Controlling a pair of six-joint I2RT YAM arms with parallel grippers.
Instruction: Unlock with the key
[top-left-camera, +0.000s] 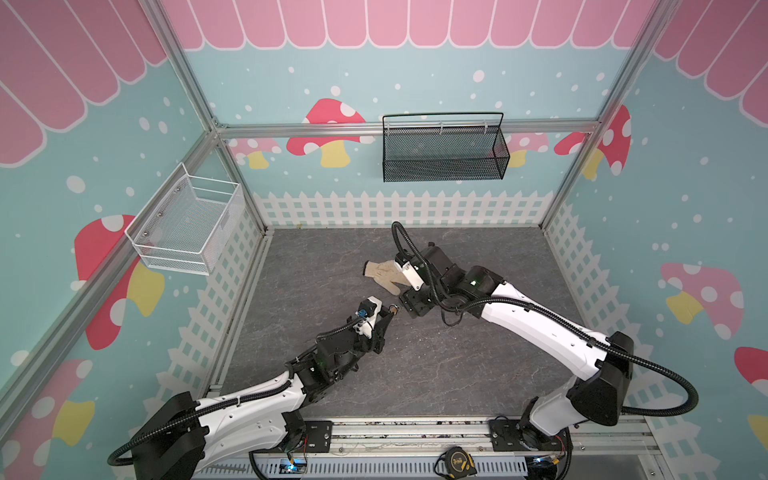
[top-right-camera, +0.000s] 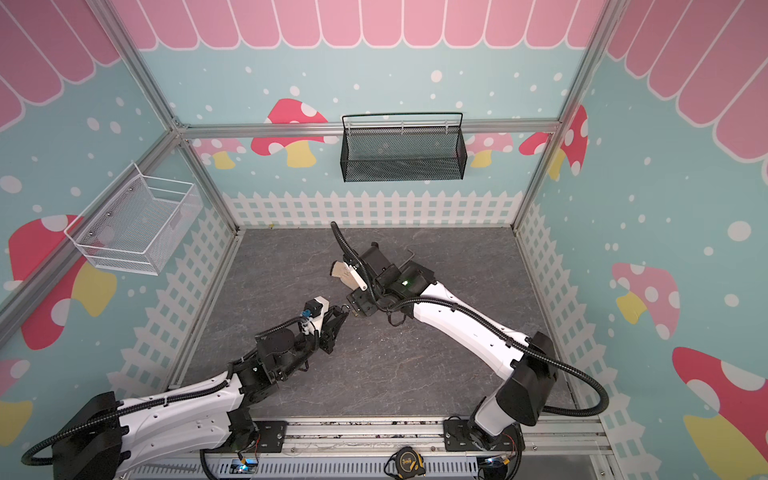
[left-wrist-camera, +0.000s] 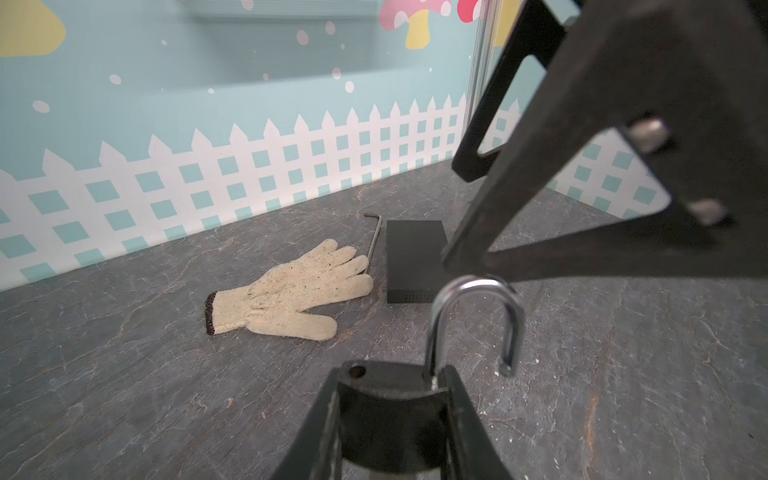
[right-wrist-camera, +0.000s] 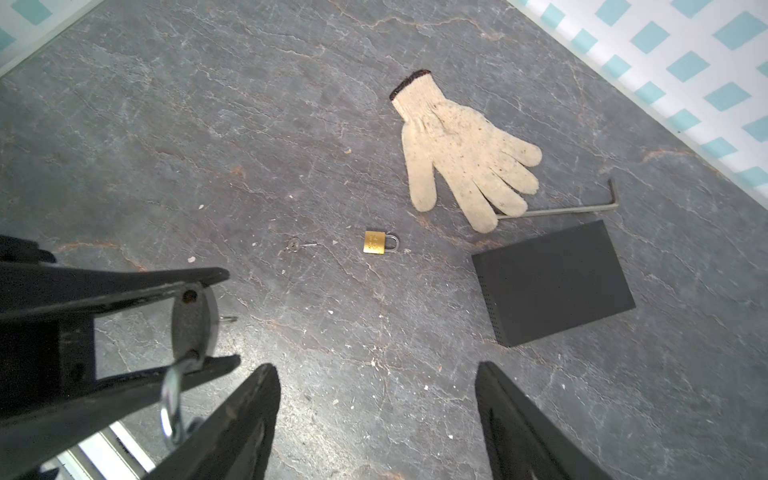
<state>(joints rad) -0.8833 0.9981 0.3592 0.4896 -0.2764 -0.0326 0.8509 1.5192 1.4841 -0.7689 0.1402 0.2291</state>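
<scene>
Above mid-surface of table (top-left-camera: 457, 365), pinching padlock (left-wrist-camera: 390, 415) by its body w/ left gripper (left-wrist-camera: 392, 370); shackle (left-wrist-camera: 473, 291) pointing up, one leg already free. Hovering right gripper (right-wrist-camera: 376, 370) spread wide, empty, just beside shackle. Judging lock small, dense, rigid, slick; taking it by flat body sides, not the loose shackle. Small key (right-wrist-camera: 300, 245) lying flat on surface, thin, prob. hard to pinch.

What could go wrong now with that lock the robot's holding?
The left gripper pinches the dark-bodied padlock only near its fingertips, so it might slip out. The open right gripper hangs close by the padlock's silver shackle and could knock it loose.
</scene>
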